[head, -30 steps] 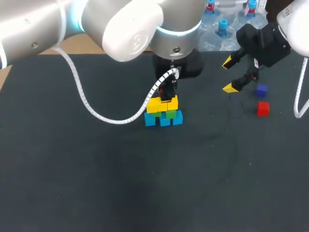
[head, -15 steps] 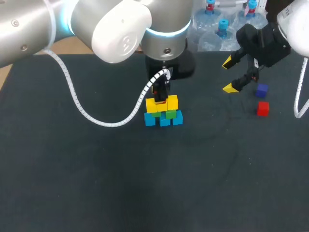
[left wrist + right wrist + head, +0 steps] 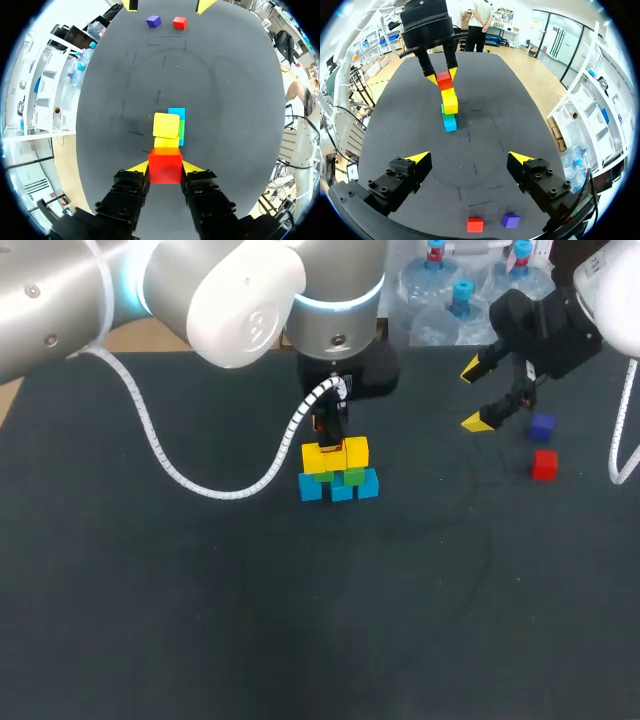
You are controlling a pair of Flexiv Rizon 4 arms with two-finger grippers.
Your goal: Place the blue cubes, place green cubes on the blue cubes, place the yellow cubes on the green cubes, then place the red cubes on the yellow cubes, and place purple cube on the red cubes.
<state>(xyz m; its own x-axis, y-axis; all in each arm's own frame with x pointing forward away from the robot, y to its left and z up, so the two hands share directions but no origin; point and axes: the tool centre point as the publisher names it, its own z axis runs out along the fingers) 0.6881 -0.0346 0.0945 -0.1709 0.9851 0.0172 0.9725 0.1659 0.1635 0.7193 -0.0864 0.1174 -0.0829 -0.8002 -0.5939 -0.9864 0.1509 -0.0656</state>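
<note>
A small stack stands at mid-table: a row of blue cubes (image 3: 340, 489), green cubes (image 3: 351, 477) on them, and yellow cubes (image 3: 335, 456) on top. My left gripper (image 3: 165, 168) is shut on a red cube (image 3: 165, 168) directly over the near yellow cube (image 3: 166, 125); I cannot tell whether the two touch. In the right wrist view the held red cube (image 3: 444, 80) tops the stack. My right gripper (image 3: 475, 395) hangs open and empty at the far right. A loose red cube (image 3: 544, 465) and a purple cube (image 3: 542, 426) lie beside it.
The dark table mat (image 3: 200, 600) stretches around the stack. Several water bottles (image 3: 460, 295) stand just past the table's back edge. The left arm's white coiled cable (image 3: 180, 465) hangs above the table left of the stack.
My left gripper has shifted slightly to the left with the red cube, onto the stack's left yellow cube. The right arm has stayed put.
</note>
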